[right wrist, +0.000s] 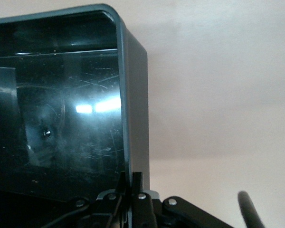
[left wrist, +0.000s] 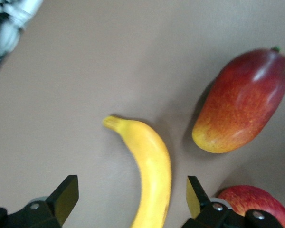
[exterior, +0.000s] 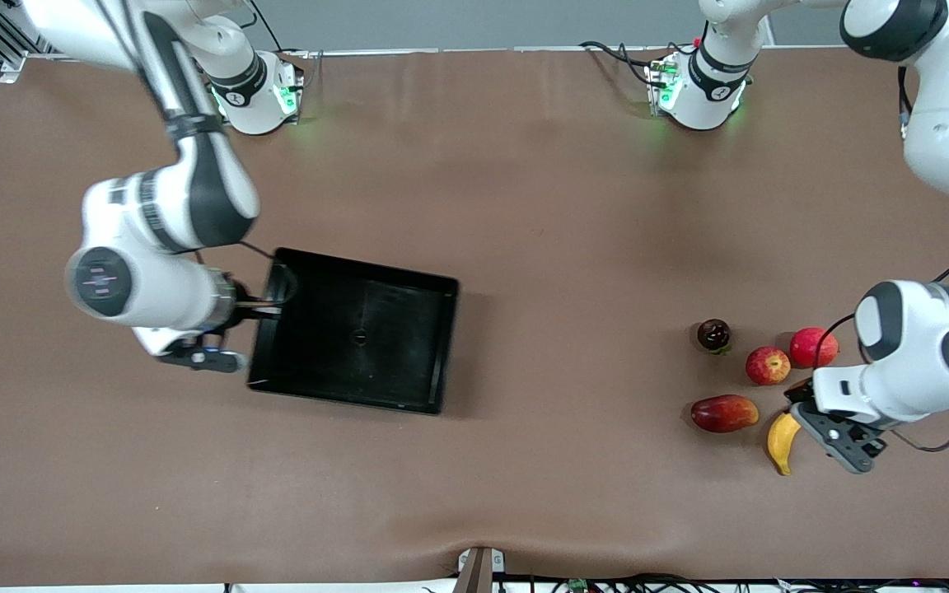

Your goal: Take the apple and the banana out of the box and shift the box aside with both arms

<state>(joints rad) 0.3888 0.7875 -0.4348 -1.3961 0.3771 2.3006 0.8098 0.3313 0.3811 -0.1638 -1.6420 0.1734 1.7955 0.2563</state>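
Banana [left wrist: 152,171] between spread left claw [left wrist: 130,199] fingers.

Glossy black box [exterior: 357,332] is held up at the right arm's end; yellow banana [exterior: 782,441] and streaked red apple [exterior: 768,366] lie toward the left arm's end

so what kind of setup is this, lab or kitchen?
Likely a robotics lab bench, not a kitchen: two white jointed robot arms bolted to a brown-covered table, cables along its edge, and staged props, a shallow glossy black plastic tray and a long curved yellow banana.
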